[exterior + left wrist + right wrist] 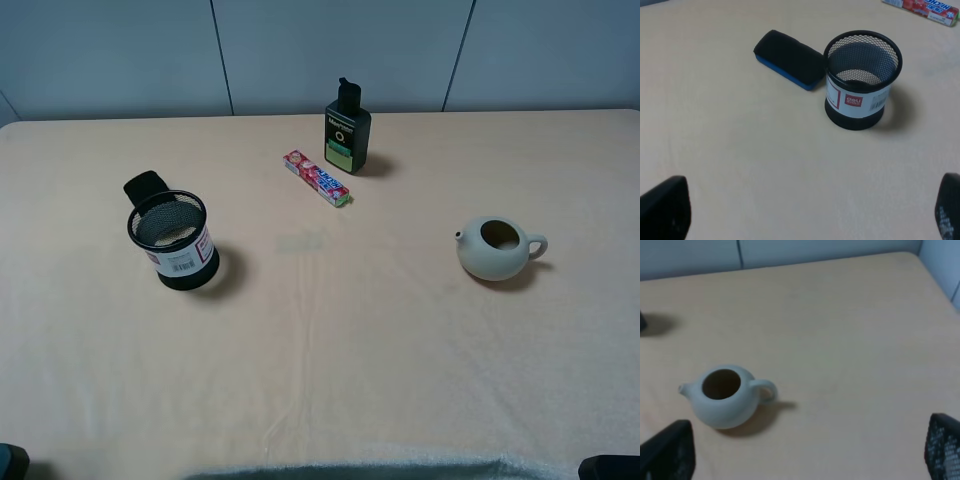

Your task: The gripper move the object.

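Approach comes first, since nothing is grasped yet: our left gripper [805, 210] hangs released, its two dark fingers [662, 210] spread wide at the edges of the wrist view, and the pen cup [862, 80] stands upright on the table [740, 165] ahead of it, well apart and a little off to one side. We judge the clean way in is to centre the fingers on the cup, drop low enough to bracket the wall or pinch the rim, and close gently, because thin mesh may flex. A dark eraser block [789, 59] with a blue base lies just beside the cup on its far side, so we should avoid nudging it. The cup is black wire mesh, cylindrical, with a solid black base and a white and red barcode label. Our right gripper [805, 452] is likewise released, near the cream teapot [727, 396].
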Motion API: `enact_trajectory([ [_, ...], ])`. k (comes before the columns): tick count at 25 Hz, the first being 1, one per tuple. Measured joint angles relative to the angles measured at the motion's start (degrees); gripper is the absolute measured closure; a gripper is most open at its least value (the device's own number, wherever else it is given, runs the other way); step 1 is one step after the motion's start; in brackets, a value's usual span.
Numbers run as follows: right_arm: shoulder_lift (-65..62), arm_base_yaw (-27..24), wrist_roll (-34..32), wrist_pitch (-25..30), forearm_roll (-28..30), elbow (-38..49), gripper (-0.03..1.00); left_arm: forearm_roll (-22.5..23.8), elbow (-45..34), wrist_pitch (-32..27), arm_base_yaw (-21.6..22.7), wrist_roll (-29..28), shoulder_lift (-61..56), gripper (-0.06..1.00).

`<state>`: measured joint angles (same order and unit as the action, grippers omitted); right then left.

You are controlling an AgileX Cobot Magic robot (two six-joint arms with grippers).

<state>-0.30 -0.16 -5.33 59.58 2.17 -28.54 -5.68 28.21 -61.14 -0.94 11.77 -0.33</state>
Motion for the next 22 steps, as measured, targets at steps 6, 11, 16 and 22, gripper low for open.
enact_trajectory([
  [6,0.0,-0.04,0.64,-0.33,-0.56,0.31,0.27,0.0,0.0,0.0,0.0,0.0,0.0,-0.05],
  [11,0.0,-0.04,0.69,-0.33,-0.56,0.31,0.27,0.0,0.0,0.0,0.0,0.0,0.0,-0.05],
  [16,0.0,-0.04,0.75,-0.33,-0.56,0.31,0.27,0.0,0.0,0.0,0.0,0.0,0.0,-0.05],
  [22,0.0,-0.04,0.86,-0.33,-0.56,0.31,0.27,0.0,0.0,0.0,0.0,0.0,0.0,-0.05],
])
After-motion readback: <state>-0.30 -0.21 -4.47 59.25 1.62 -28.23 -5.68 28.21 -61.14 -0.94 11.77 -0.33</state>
